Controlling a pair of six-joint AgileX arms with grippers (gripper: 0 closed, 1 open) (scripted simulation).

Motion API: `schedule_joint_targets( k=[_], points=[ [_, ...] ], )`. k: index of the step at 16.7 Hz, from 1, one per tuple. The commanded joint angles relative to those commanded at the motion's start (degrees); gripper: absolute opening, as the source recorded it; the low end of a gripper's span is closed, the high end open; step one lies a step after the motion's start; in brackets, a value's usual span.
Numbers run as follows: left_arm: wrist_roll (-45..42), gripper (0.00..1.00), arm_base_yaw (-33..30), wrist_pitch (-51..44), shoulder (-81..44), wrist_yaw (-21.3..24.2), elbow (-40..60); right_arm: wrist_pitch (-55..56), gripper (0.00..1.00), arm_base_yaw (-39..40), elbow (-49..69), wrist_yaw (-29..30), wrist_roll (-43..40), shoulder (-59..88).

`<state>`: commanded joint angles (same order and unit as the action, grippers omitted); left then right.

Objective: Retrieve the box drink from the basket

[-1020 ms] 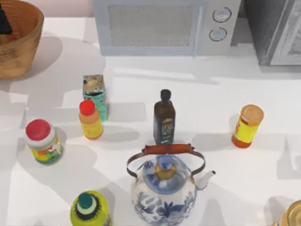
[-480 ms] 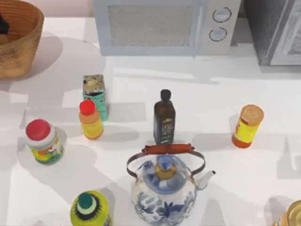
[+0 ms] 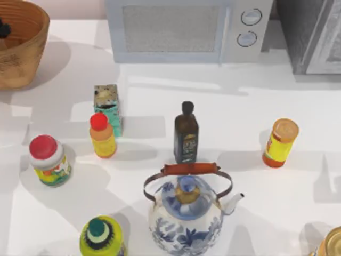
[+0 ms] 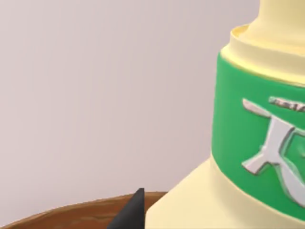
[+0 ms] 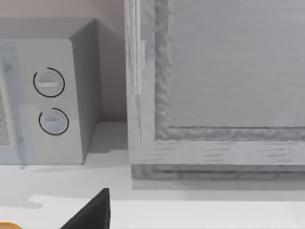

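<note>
The basket (image 3: 21, 45) is seen at the far left corner of the table (image 3: 298, 202) in the top view. A small dark shape is seen inside the basket, at its left side. In the left wrist view the box drink (image 4: 248, 143), cream-coloured with a green band and a pale emblem, is seen very close and upright, rising above the basket's brown rim. Whether it rests in the basket or is raised over it cannot be told.

One dark tip of the left gripper (image 4: 129, 217) is seen just beside the box drink's lower corner, over the basket's rim. Whether the box drink is clasped cannot be told.

The right gripper (image 5: 90, 214) is seen as one dark tip, well apart from the basket. It is pointed at the microwave (image 3: 186, 29) and the grey cabinet (image 3: 314, 37), both of which are set to the right of the basket along the far edge. How wide it is set cannot be told.

Nearer than the basket and to its right, a teal carton (image 3: 108, 105) is found, with an orange bottle (image 3: 102, 137) just beside it. Farther from the basket, a dark bottle (image 3: 186, 134), a blue-and-white teapot (image 3: 186, 216) and a yellow jar (image 3: 280, 143) are placed.
</note>
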<state>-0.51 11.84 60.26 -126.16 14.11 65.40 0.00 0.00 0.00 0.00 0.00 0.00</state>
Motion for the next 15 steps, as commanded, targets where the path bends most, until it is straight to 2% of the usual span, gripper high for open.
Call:
schedule_joint_targets(
  k=[10, 15],
  points=[
    [-0.2, 0.0, 0.4, -0.2, 1.2, 0.0, 0.0, 0.0, 1.0, 0.0, 0.0, 0.0, 0.0, 0.0],
    [0.0, 0.0, 0.4, -6.7, 4.1, 0.0, 2.4, 0.0, 1.0, 0.0, 0.0, 0.0, 0.0, 0.0]
  ],
)
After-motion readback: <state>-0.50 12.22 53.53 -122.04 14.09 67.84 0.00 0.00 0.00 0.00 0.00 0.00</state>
